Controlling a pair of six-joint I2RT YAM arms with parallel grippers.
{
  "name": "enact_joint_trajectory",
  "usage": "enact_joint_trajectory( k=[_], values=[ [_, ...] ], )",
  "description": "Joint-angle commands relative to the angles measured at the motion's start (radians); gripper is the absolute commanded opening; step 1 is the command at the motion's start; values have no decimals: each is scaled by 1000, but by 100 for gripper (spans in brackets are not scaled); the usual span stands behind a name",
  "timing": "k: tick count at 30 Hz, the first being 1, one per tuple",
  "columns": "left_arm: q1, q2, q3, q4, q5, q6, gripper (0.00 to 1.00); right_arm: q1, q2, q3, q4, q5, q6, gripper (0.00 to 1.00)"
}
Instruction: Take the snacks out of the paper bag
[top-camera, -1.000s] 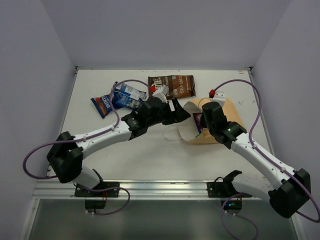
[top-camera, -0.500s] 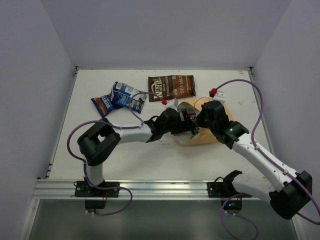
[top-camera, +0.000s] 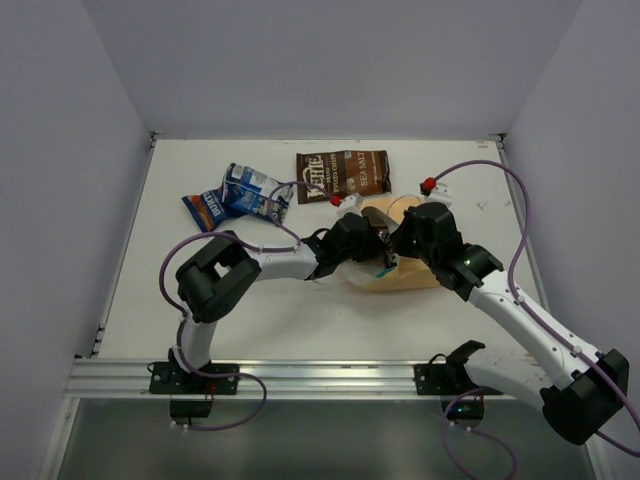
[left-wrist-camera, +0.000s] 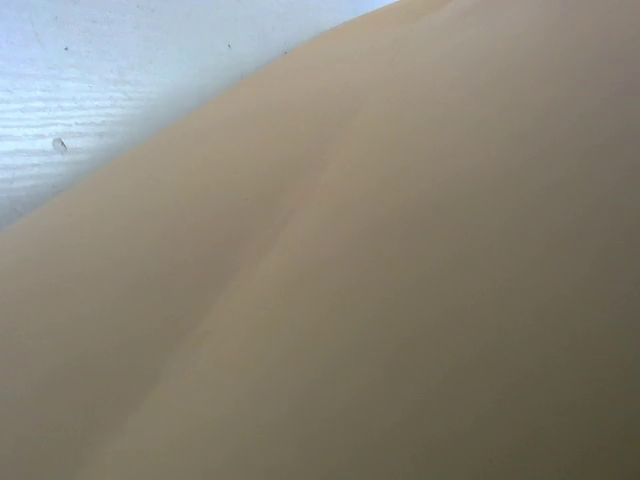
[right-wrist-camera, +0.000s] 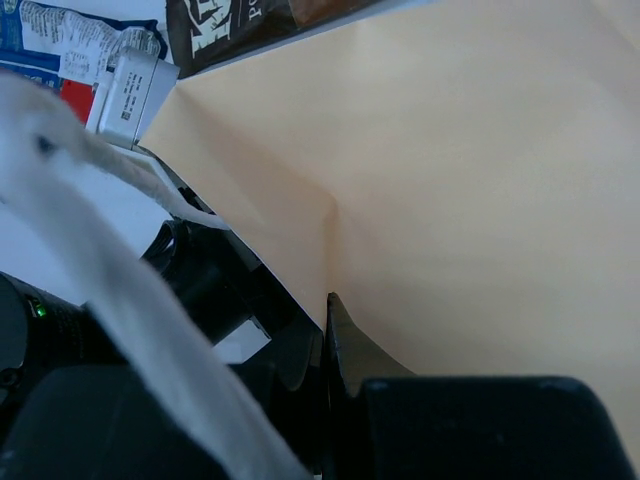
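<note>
The paper bag (top-camera: 415, 275) lies with its mouth toward the left arm — the left tool (top-camera: 370, 243) is buried inside, its spread impossible to tell. The right tool (top-camera: 393, 256) seems pinched on the rim, and a teal packet (top-camera: 384, 270) peeks out just beside it.

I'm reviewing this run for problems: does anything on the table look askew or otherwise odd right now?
The paper bag lies on its side on the table instead of standing. Tan paper fills most of the left wrist view, so that camera sees little else but a strip of white table. A white string handle hangs blurred across the right wrist view.
</note>
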Motion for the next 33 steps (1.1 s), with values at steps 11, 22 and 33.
enact_joint_trajectory(
  k=[11, 22, 33],
  values=[
    [14, -315, -58, -113, -77, 162, 0, 3, -27, -40, 45, 129, -1, 0],
    [221, -879, -257, -492, -180, 288, 0, -24, -12, -28, 88, 200, -159, 0],
    [461, -1044, -529, -419, 27, 342, 40, -29, -42, 3, 155, 82, -363, 0]
  ],
)
